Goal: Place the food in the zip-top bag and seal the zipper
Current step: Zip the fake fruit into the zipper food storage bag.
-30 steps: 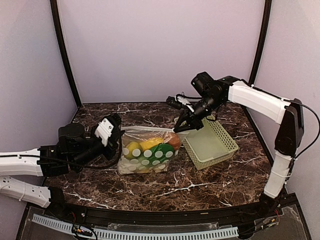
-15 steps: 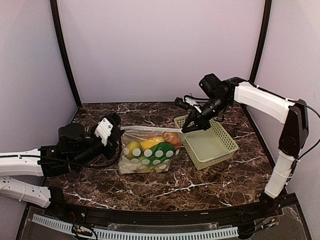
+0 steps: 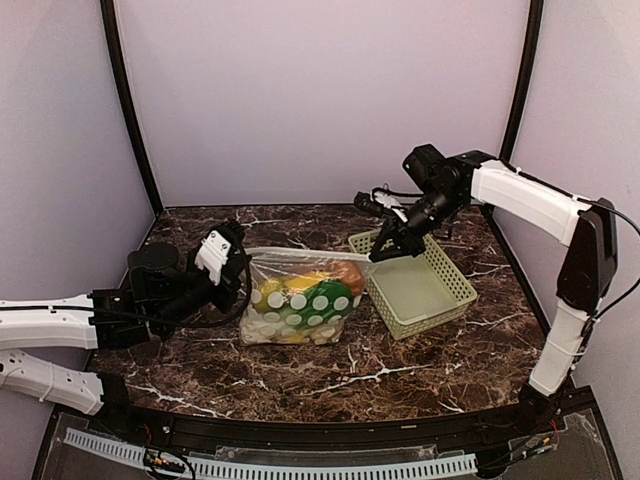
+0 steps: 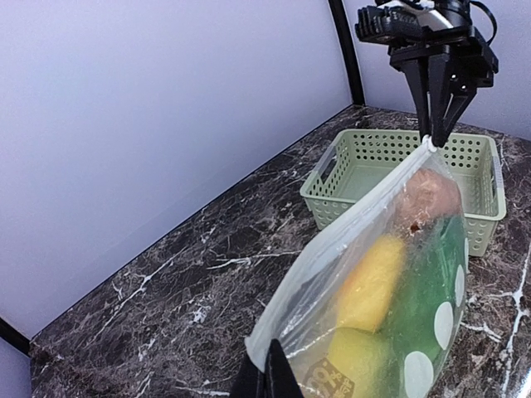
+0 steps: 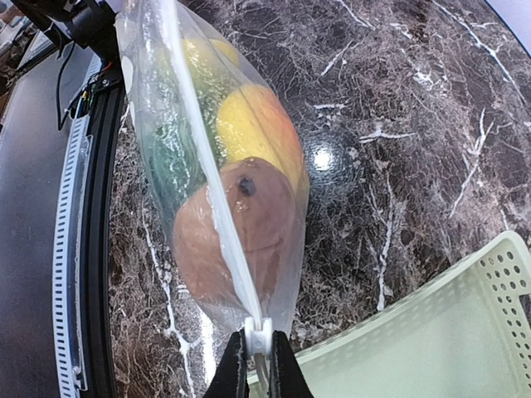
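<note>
1. Two arms are in view. The left gripper (image 3: 238, 268), nearest the bases, has its fingers pinched together on one corner of the zip-top bag (image 3: 300, 308). The left wrist view shows both tips closed on the plastic just under the mouth edge.
2. One bag sits on the marble table (image 3: 400, 365). Its bottom is on the surface, and its mouth edge is raised and stretched between the two grippers.
3. All the food in view lies inside the bag. Four pieces can be counted: one green leafy piece (image 4: 431, 274), one yellow piece (image 4: 347, 358), one yellow-orange piece (image 4: 373, 280) and one brown piece (image 4: 427, 195). Whether others hide behind them cannot be told.
4. One zipper (image 4: 353, 217) runs as a single whitish strip along the bag's top. Whether it is pressed closed along its whole length cannot be told.
5. One light green basket (image 3: 462, 290) stands just right of the bag.
6. The right gripper (image 3: 377, 256), farthest away, hangs over the basket's corner nearest the bag and is clamped on the zipper's white end.
</note>
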You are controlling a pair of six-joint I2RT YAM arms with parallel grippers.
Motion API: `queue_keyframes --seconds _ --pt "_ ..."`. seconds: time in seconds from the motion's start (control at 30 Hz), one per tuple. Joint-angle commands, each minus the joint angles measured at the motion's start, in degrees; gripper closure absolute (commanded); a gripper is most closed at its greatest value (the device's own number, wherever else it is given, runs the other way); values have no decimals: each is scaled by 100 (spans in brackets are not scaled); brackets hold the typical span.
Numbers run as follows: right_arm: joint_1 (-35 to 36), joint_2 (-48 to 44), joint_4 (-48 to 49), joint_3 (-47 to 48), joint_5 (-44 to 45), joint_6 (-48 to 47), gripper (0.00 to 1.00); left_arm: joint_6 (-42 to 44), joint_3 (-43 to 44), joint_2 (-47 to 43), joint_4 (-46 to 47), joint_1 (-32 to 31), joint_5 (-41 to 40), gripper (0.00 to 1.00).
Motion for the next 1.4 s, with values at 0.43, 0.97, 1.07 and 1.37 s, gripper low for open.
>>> queue_keyframes --seconds 0.43,0.97,1.07,1.37 --pt "-72 1872 89 3490 231 385 100 -1406 955 1442 933 2574 1566 99" --pt "1272 464 940 -501 -261 87 100 -3314 -942 -187 -479 2533 2832 72" --pt "1318 388 764 -693 -327 92 89 -3359 -923 -670 -1129 2519 2746 54" --pt "1176 123 266 -251 -405 269 66 -2590 319 -1113 -3010 2521 2650 28"
